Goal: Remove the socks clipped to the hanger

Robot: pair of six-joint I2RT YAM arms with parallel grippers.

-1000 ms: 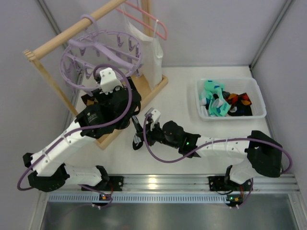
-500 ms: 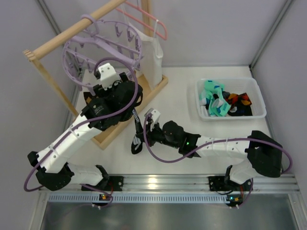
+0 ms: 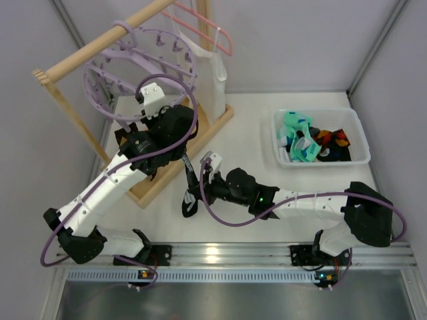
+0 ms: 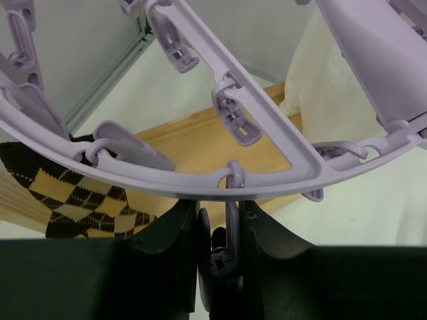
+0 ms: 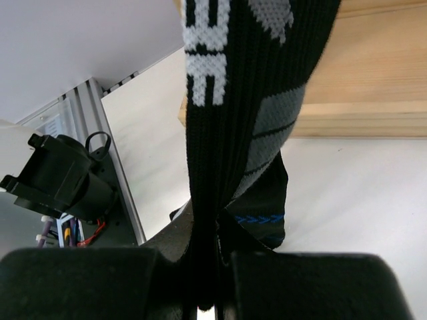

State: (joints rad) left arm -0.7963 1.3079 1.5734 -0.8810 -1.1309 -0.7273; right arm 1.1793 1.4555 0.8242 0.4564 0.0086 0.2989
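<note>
Lavender hanger [image 4: 167, 177] ring arcs just above my left gripper [image 4: 223, 230]. One clip [image 4: 231, 213] hangs down between its jaws, which stand close on either side; I can't tell whether they pinch it. A checked sock [image 4: 73, 193] hangs under the ring at nine o'clock of that gripper. My right gripper [image 5: 207, 240] is clamped on a black sock [image 5: 247, 100] running up toward twelve o'clock. More socks [image 3: 307, 140] lie in the bin [image 3: 320, 164] at three o'clock.

Bright, even light; wrist views' dark foregrounds seem slightly blurred.
</note>
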